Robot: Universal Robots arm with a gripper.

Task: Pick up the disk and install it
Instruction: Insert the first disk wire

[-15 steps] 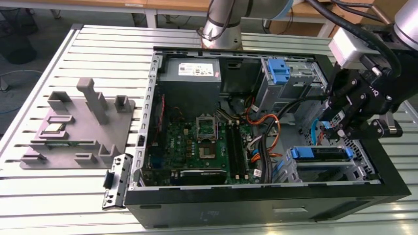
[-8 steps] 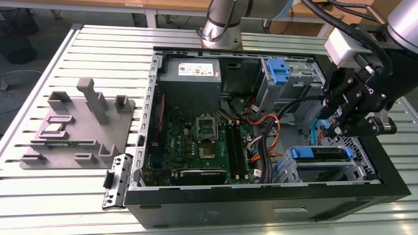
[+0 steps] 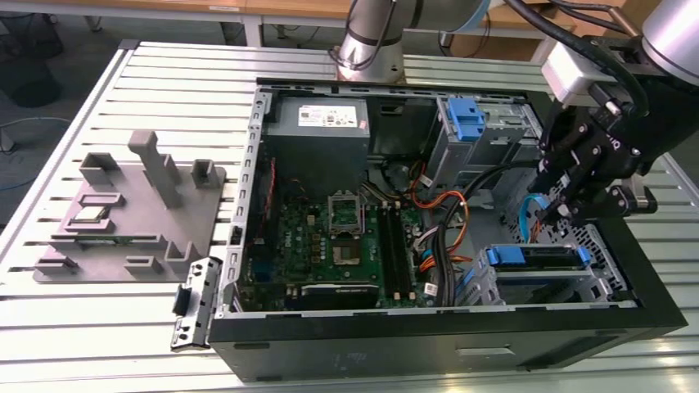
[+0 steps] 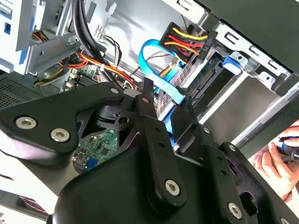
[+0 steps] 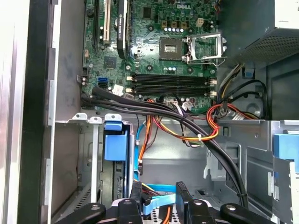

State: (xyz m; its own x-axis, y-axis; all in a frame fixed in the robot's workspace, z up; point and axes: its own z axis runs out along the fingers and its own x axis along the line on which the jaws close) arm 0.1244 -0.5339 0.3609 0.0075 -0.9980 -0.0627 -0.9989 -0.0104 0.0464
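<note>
The disk [image 3: 532, 256] sits in the drive cage at the front right corner of the open computer case [image 3: 437, 352], with blue rails at both its ends. One blue rail end [image 5: 115, 142] appears in the first wrist view. My gripper [image 3: 570, 217] hangs just above and behind the disk, over the case's right side. Its black fingers stand open in both wrist views, gripper [image 5: 158, 186] and gripper [image 4: 164, 95], holding nothing. A light blue flat cable [image 4: 161, 77] runs behind the gap. The drive's face is hidden inside the cage.
Bundled black, red and orange cables [image 5: 187, 123] cross between the motherboard [image 3: 327, 246] and the cage. A grey power-supply box [image 3: 317, 123] and an upright blue latch [image 3: 464, 119] stand at the back. A grey parts fixture [image 3: 131, 213] lies left of the case. A person's hand [image 4: 275, 161] is close by.
</note>
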